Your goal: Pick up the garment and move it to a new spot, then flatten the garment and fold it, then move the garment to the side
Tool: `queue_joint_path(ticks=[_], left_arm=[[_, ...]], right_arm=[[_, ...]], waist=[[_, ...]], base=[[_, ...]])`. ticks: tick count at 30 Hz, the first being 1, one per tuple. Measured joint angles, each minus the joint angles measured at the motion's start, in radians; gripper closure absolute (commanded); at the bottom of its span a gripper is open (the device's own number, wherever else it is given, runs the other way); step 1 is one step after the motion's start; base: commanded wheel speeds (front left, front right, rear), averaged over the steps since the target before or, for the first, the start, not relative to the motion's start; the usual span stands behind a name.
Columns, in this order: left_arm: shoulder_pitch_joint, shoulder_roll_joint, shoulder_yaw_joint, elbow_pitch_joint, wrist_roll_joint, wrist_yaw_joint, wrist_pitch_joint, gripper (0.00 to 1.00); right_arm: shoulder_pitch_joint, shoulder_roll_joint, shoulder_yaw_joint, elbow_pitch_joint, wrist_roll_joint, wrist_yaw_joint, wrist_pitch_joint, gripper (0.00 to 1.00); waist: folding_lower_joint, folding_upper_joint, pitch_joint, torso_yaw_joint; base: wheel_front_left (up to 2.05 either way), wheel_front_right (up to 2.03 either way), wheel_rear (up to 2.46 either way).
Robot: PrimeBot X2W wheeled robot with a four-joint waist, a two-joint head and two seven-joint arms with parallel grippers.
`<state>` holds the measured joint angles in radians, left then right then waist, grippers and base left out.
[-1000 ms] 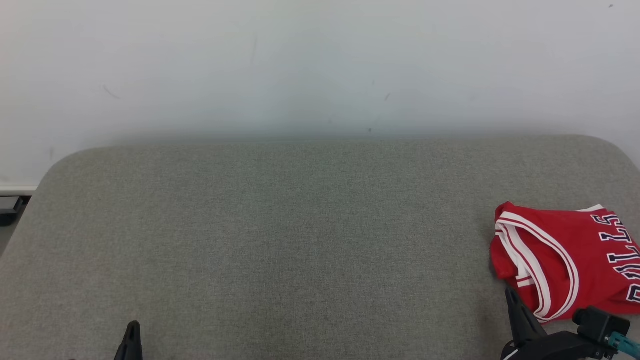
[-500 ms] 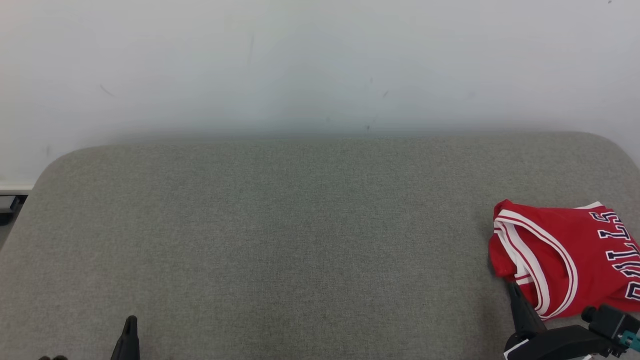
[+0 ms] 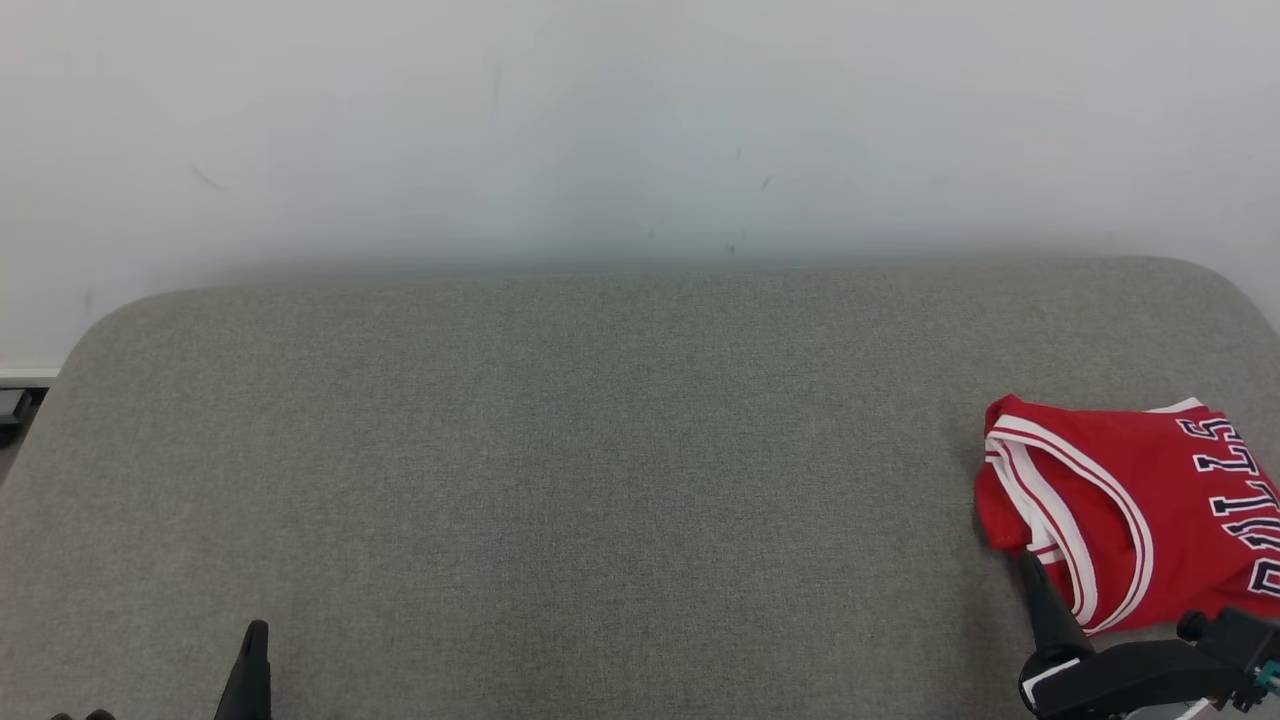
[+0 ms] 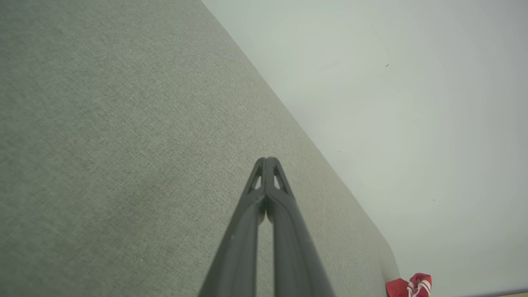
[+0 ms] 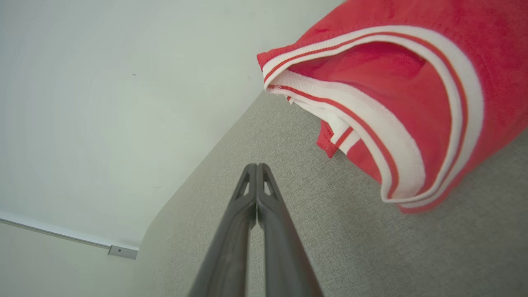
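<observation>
The garment [image 3: 1130, 510] is a red jersey with white trim and dark lettering, lying folded at the right edge of the grey padded surface [image 3: 600, 480]. It also shows large at the upper right of the right wrist view as the garment [image 5: 404, 99], and small at the bottom right of the left wrist view as the garment [image 4: 408, 286]. My right gripper [image 3: 1028, 560] is shut and empty, its tip just beside the garment's near-left edge; in its own view the right gripper [image 5: 256, 166] points past the cloth. My left gripper [image 3: 256, 630] is shut and empty low at the left, seen closed as the left gripper [image 4: 267, 159].
A pale wall [image 3: 640, 130] rises behind the padded surface. The surface's rounded left corner [image 3: 100, 330] drops off toward a baseboard. Open grey fabric stretches between the two grippers.
The whole head picture has drifted slightly upward and left, so the camera moved. Both grippers sit a little higher in view; the right one has edged right. The garment lies unchanged.
</observation>
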<state>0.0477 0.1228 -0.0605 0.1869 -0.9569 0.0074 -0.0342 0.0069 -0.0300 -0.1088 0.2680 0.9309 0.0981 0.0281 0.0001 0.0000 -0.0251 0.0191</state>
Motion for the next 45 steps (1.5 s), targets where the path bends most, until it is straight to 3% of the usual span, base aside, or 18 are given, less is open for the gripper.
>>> queue_joint_path(ticks=[45], left_arm=[[-0.105, -0.072, 0.133, 0.093, -0.559, -0.114, 0.131, 1.00]], right_arm=[[-0.082, -0.005, -0.022, 0.027, 0.581, 0.018, 0.077, 1.00]], waist=[[0.0000, 0.0000, 0.024, -0.017]], base=[[0.00, 0.00, 0.00]])
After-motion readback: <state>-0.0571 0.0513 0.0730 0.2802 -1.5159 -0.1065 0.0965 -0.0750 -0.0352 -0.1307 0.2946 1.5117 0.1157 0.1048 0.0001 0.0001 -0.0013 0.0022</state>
